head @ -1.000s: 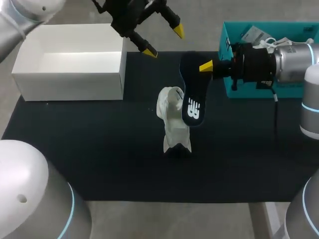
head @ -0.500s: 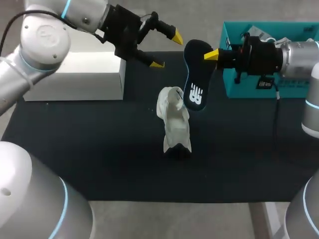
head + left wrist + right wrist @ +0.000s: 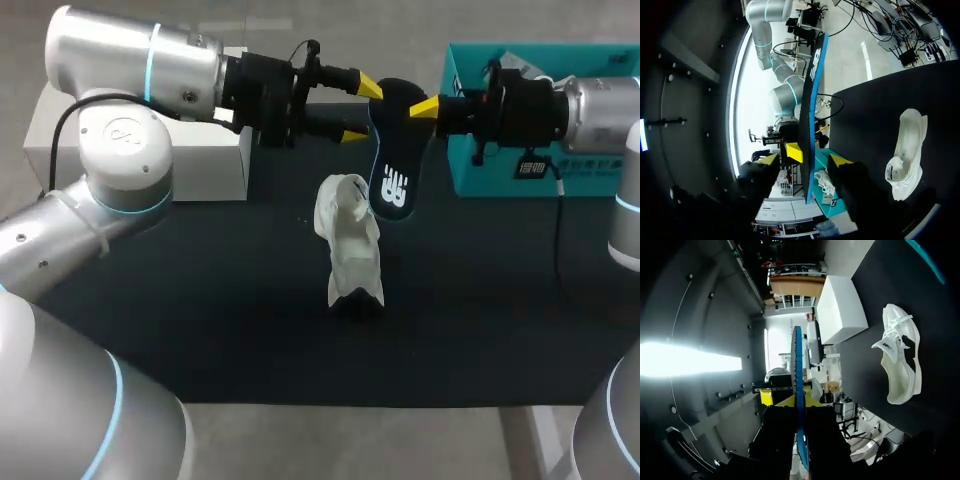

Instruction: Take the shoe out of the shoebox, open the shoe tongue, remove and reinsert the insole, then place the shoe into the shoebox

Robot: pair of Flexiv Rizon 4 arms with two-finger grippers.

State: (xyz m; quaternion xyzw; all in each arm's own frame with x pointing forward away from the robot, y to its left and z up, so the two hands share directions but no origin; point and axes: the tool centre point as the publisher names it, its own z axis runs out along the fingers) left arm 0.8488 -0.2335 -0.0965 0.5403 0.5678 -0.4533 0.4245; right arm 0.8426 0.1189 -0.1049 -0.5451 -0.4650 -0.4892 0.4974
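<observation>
**A:** Where is the shoe?

**B:** The white fabric sports shoe [image 3: 348,245] lies on the black table mat [image 3: 200,300], near the mat's middle and outside the 2 boxes.

**A:** And the insole?

**B:** The flat dark insole with a blue edge [image 3: 392,165] is up in the air behind the shoe, hanging lengthwise with its pale logo facing the head camera. The right gripper [image 3: 792,399] pinches the insole's upper end between its 2 yellow-tipped fingers, 1 on each face.

**A:** What about the left gripper?

**B:** The left gripper [image 3: 805,159] is spread wide at that same upper end. In the left wrist view the insole runs edge-on between the fingers, with a gap showing on each side. The right gripper's yellow tip sits just beside it there.

**A:** The boxes?

**B:** The white cardboard shoebox [image 3: 215,170] stands at the mat's rear left, partly behind the left arm. The teal open box [image 3: 470,180] stands at the rear right, under the right arm.
</observation>
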